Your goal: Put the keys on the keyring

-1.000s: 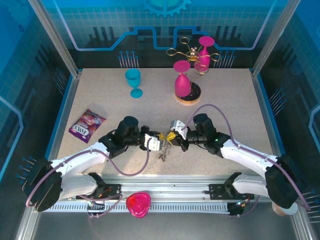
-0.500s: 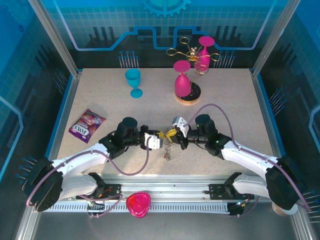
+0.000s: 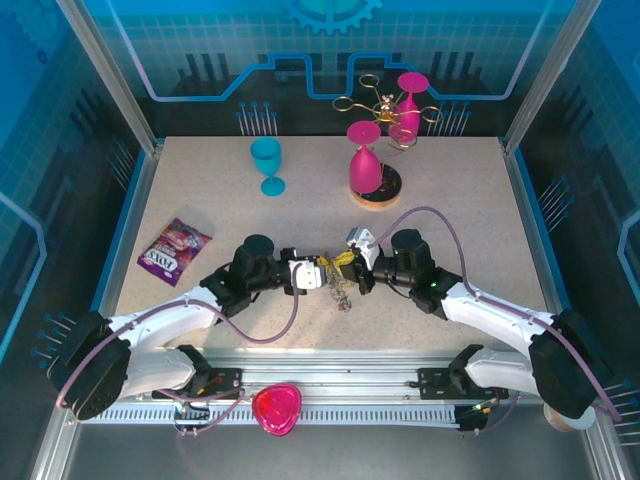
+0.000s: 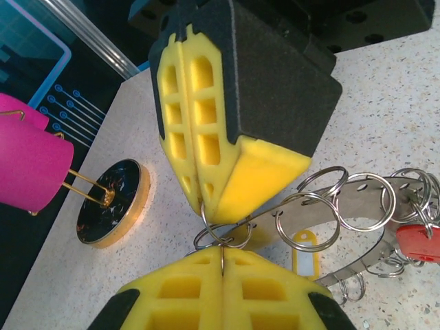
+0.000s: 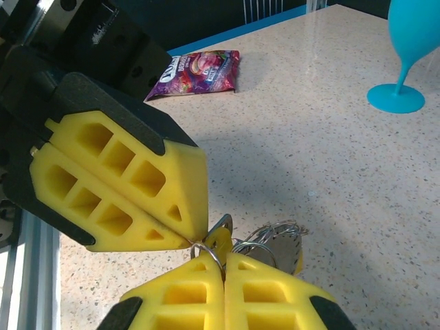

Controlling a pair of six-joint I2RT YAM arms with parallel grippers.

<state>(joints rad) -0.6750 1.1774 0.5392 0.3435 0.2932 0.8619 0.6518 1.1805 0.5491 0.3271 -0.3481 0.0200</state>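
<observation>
Nearest: a pink heart-shaped piece (image 3: 277, 408) lay on the front rail, nearer than the keyring (image 4: 375, 199) and well apart from it.
Left gripper (image 4: 221, 265): jaws were pressed together, nipping one wire loop (image 4: 221, 239) on the keyring's fringe.
Right gripper (image 5: 223, 268): jaws were likewise pressed together on that same loop from the opposite side, its tips meeting the left one's.
Keyring: it hung from that shared pinch, just below both claws. Whether its lowest loops touched the table (image 3: 450, 200) could not be told.
Keys: a yellow key (image 5: 218, 240) sat right at the pinch. A red key (image 4: 416, 242) lay among the loops at the keyring's far end.
Progress: judged mid-task. The red key looked already hung. The yellow key seemed to be at the threading step, though whether it had passed onto the loop could not be told. How many keys remained was not clear.
Left wrist view: it alone gave the keyring's grey band, its row of loops and the red key.
Right wrist view: it gave the yellow key's head against the pads, with the band mostly hidden.
Top view: it gave both arms converging on the keyring.
Farther: a candy packet (image 3: 175, 247) lay to the keyring's left.
Farthest: a blue goblet (image 3: 267, 163), two pink goblets (image 3: 366, 160) and a gold wire stand (image 3: 385, 105) stood beyond the keyring, well apart.
</observation>
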